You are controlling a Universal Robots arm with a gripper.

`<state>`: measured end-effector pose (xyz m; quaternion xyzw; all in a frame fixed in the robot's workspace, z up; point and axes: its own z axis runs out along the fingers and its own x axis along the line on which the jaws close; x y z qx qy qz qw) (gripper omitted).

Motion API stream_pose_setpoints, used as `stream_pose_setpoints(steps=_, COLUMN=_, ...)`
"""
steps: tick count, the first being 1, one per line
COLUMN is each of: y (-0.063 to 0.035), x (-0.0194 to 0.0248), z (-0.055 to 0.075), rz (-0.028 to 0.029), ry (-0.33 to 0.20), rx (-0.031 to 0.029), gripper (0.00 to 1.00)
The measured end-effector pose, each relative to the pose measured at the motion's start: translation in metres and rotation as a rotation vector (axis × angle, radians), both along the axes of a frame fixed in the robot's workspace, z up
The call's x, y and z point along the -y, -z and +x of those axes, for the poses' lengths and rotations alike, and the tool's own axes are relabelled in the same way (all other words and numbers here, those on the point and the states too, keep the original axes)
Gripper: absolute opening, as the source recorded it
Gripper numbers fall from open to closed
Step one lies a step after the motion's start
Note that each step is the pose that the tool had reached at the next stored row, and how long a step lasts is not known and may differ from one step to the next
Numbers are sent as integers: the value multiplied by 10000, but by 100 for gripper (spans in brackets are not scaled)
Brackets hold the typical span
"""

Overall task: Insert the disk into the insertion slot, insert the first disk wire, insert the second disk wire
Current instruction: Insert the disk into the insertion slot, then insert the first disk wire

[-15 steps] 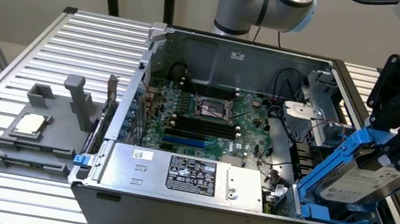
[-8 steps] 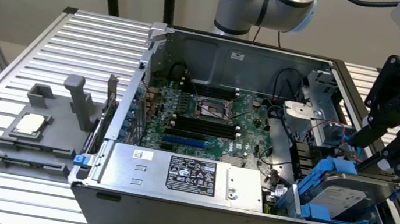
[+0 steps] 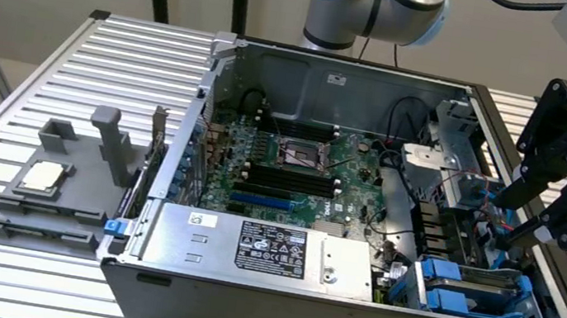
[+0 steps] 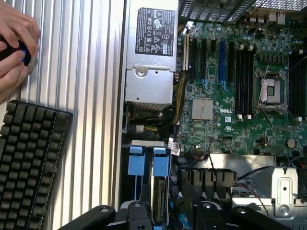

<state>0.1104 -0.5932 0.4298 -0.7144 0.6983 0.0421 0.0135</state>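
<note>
My black gripper hangs over the case's end at the exterior view's right, fingers spread with nothing between them. Just below it is the insertion slot, the blue-grey drive cage with bright blue tabs. In the wrist view the gripper sits over that cage, where two blue carrier tabs stand side by side. A thin edge of the disk shows seated under one tab. Red and blue wires run close to the fingertips.
The silver power-supply box lies along the case's near wall, beside the green motherboard. A grey fixture stands on the slatted table at the exterior view's left. In the wrist view a hand and a black keyboard lie outside the case.
</note>
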Motion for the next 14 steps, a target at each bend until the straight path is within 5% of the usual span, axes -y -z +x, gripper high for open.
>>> stream_pose_setpoints(steps=14, y=0, x=0, z=0, rz=0, ry=0, rx=0, gripper=41)
